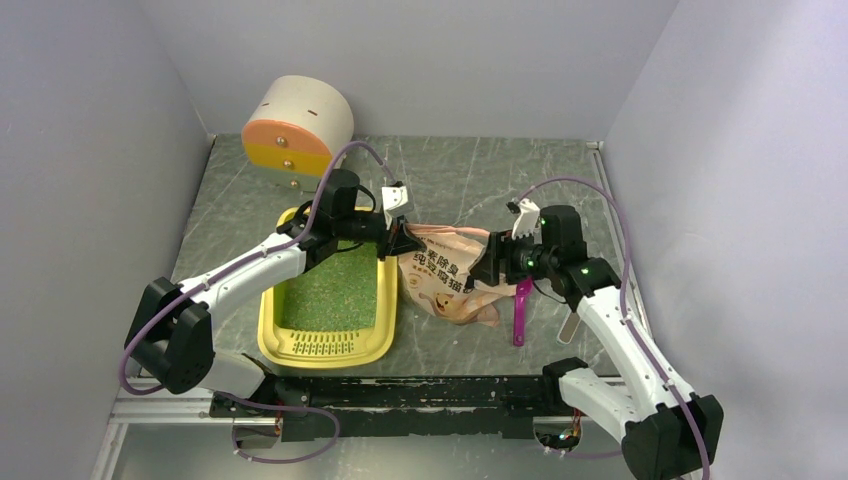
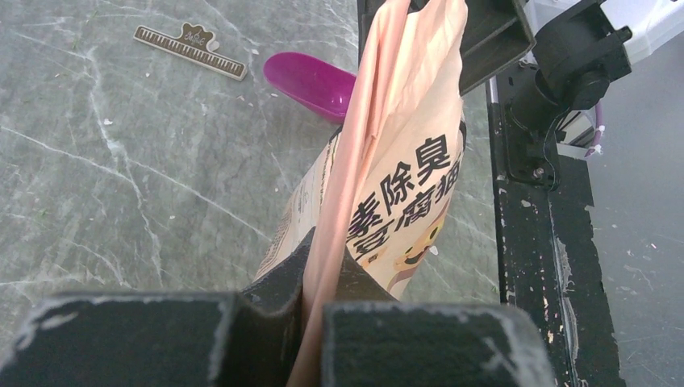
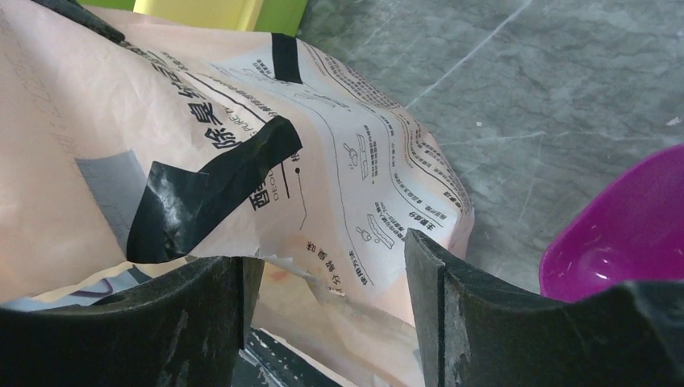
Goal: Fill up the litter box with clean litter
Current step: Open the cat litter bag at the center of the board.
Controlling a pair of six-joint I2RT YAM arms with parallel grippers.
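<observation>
The yellow litter box lies left of centre with its slotted grille toward the arms. Green speckled litter covers its floor. The pink-beige printed bag is held up by its top edge just right of the box. My left gripper is shut on the bag's top edge beside the box's far right corner; the left wrist view shows the gripper pinching the bag. My right gripper is open at the other end of that edge. In the right wrist view this gripper has its fingers around the bag's torn edge.
A magenta scoop lies right of the bag, beside a small wooden ruler. A white cylinder with an orange end stands at the back left. Grey walls close in three sides. A black rail runs along the near edge.
</observation>
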